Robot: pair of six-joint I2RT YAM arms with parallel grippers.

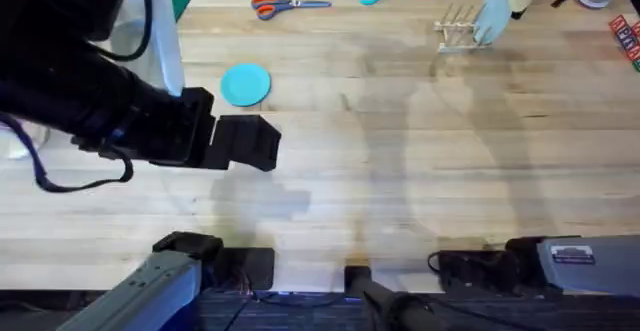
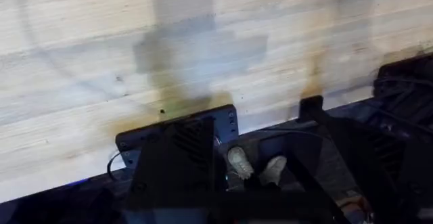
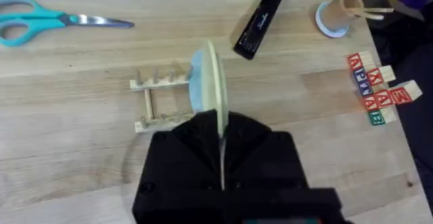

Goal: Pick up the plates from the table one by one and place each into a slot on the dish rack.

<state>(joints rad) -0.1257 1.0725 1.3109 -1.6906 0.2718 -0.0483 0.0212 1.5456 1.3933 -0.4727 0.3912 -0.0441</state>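
Right tool [image 3: 220, 160] is clamped on the rim of the thin pale yellow plate [image 3: 215, 82], held on edge right over the little dowel-peg dish rack [image 3: 157, 102], up at 1 o'clock on the plank bench [image 1: 400, 171]. A grey-blue plate [image 1: 492, 16] sits in the rack. The round turquoise plate [image 1: 245, 84] lies flat around 11 o'clock. Can't tell if the left tool [image 1: 245, 143], a blocky black shape, is wide or narrow.

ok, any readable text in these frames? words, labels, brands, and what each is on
Letter blocks: red and blue capitals; "A" and "E" can be made out, the rest are too blurred to be sure.
Black stapler: pale script along its side, a brand mark, too small to read.
Label on the right arm's base: white sticker with print, too small to read.
Scissors, plates and dish rack: no text seen.
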